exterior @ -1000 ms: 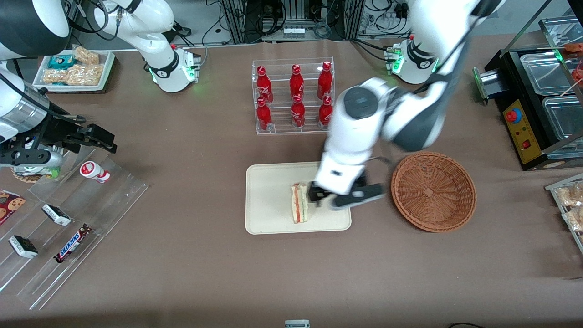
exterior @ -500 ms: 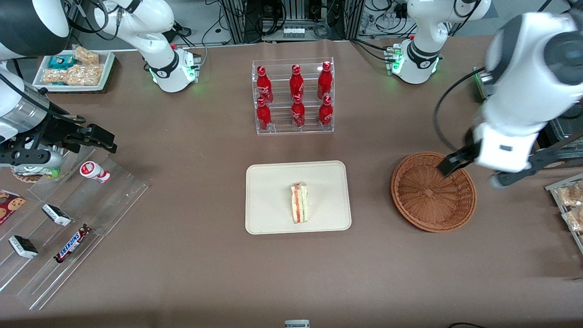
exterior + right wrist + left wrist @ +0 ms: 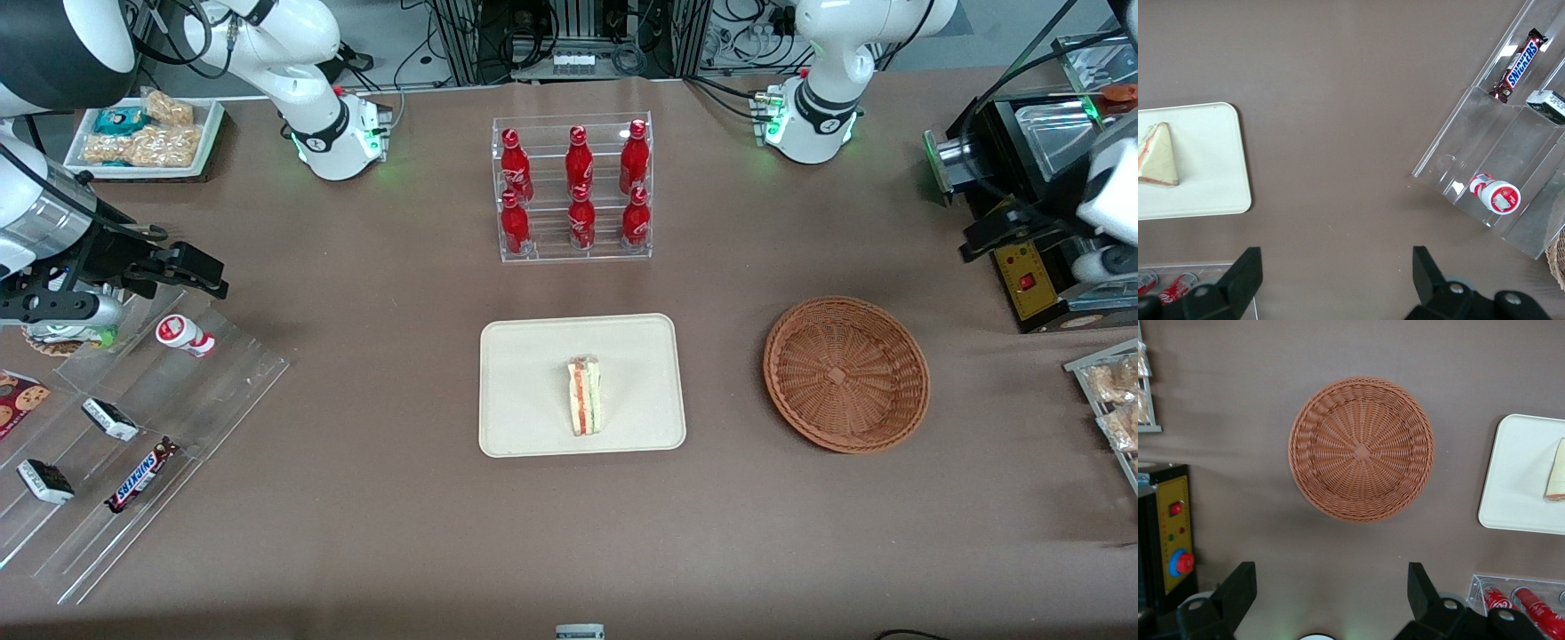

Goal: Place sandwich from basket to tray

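Change: a little earlier the working arm was hovering over the flat cream-beige rectangular plastic tray [image 3: 533, 356] beside the sandwich; now it is pulling away toward its own end of the table, well apart from tray and basket.
Meaning: the placing step is looking finished and the arm appears to be retreating.
Sandwich: the small triangular wedge of pale white bread with orange-pink and green filling [image 3: 585, 407] is lying on the tray, cut side showing, nothing touching it.
Basket: the round reddish-brown woven wicker basket [image 3: 845, 373] is sitting empty beside the tray.
Hand: the left arm's black two-finger gripper [image 3: 1328, 597] is hanging high above the table near the basket, fingers spread wide, holding and touching nothing.
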Controlling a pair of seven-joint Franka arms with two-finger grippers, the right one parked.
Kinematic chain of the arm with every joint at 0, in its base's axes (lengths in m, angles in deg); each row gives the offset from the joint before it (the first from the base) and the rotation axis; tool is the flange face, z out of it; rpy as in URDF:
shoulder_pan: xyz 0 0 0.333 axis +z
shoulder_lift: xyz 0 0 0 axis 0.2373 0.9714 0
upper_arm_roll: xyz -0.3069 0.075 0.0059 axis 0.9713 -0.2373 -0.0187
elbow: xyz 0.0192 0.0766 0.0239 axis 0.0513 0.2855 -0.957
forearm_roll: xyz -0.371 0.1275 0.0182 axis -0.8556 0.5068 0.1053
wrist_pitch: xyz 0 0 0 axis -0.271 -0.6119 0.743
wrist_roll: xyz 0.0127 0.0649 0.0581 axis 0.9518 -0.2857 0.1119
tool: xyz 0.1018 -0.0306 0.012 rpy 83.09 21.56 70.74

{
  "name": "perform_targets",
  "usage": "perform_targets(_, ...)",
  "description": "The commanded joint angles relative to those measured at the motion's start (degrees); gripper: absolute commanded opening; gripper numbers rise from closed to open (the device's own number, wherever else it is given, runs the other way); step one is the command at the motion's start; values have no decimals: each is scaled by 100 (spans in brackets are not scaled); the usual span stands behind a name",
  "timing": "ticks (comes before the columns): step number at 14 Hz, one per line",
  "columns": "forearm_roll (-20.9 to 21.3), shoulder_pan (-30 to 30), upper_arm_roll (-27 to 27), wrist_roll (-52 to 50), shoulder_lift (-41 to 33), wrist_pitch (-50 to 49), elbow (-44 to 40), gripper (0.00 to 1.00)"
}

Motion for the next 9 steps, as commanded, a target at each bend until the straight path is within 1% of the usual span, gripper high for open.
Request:
perform_targets(1,-52,-363,-245,158,298,-11,-354,100)
perform_targets(3,-26,-444,-282,141,693,-72,-907,100)
perform_targets(4,-26,-444,-282,150,765,-72,-1032,100)
perform_targets(6,9,-444,-290,132,757,-72,-1051,100)
perform_targets(9,238,-452,-282,97,616,-273,-972,100)
